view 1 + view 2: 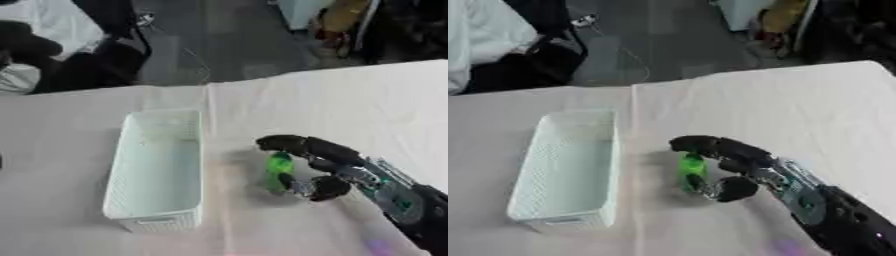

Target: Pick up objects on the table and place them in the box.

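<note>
A small green object (279, 169) stands on the white tablecloth just right of the box. My right hand (325, 167) comes in from the lower right, its black fingers (289, 144) arched over the top of the green object and its thumb (325, 188) curled in below it, so the object sits between them. The pale mint basket-like box (140, 200) lies lengthwise to the left of the hand, and nothing shows inside it. My left hand shows only at the upper left edge of the left eye's view.
The white tablecloth (350, 105) covers the table, whose far edge runs across the upper part of the view. Beyond it are a dark floor, black bags at the upper left and some furniture at the upper right.
</note>
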Robot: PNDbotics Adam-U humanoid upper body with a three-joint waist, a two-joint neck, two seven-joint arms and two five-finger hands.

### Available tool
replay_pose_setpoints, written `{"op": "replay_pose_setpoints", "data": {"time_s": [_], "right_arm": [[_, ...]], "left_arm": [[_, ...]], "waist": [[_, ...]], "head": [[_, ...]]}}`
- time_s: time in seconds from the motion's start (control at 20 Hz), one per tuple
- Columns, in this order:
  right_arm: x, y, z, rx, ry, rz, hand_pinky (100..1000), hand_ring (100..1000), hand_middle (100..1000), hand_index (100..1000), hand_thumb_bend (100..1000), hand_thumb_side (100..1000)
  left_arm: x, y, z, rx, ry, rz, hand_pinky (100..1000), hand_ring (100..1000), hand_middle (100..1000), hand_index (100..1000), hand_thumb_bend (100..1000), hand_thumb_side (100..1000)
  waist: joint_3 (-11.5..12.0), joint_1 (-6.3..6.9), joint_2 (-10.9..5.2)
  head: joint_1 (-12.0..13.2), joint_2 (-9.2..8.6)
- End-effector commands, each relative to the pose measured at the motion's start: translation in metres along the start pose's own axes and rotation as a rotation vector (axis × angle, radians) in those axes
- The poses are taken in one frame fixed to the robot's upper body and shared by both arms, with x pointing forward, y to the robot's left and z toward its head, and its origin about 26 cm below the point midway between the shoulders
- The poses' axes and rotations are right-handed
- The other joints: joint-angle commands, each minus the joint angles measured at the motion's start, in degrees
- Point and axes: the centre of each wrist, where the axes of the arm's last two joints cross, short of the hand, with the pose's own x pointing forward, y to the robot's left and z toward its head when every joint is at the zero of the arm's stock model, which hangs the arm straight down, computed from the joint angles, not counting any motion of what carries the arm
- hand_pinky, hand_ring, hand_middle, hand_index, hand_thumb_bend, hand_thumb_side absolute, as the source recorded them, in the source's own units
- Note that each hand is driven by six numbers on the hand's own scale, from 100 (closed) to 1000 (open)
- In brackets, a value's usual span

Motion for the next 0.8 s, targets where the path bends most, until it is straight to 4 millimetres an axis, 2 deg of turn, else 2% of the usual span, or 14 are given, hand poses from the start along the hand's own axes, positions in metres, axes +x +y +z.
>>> {"op": "replay_pose_setpoints", "data": {"time_s": [0.05, 0.5, 0.65, 0.8], "right_arm": [[0.001, -0.015, 0.006, 0.009, 0.003, 0.022, 1000, 937, 973, 1000, 100, 801], [-0.002, -0.018, 0.012, 0.022, 0.034, 0.025, 995, 927, 968, 1000, 100, 759], [-0.006, -0.017, 0.017, 0.009, 0.060, 0.002, 977, 912, 958, 1000, 100, 767], [-0.008, -0.017, 0.020, 0.011, 0.091, -0.061, 917, 880, 944, 1000, 100, 771]], "left_arm": [[0.005, 0.002, -0.007, -0.004, -0.032, 0.001, 611, 643, 879, 797, 762, 802], [0.006, 0.000, -0.010, -0.009, -0.044, 0.016, 609, 642, 880, 796, 767, 800], [0.006, 0.000, -0.010, -0.009, -0.043, 0.018, 609, 642, 881, 796, 769, 799], [0.006, -0.001, -0.010, -0.013, -0.044, 0.021, 608, 641, 882, 795, 771, 794]], "waist": [[0.2, -0.21, -0.85], [0.7, -0.34, -0.28], [0.7, -0.29, -0.10], [0.8, -0.18, 0.09]], "head": [[0.3, -1.25], [1.0, -2.06], [0.9, -2.19], [0.7, -2.27]]}}
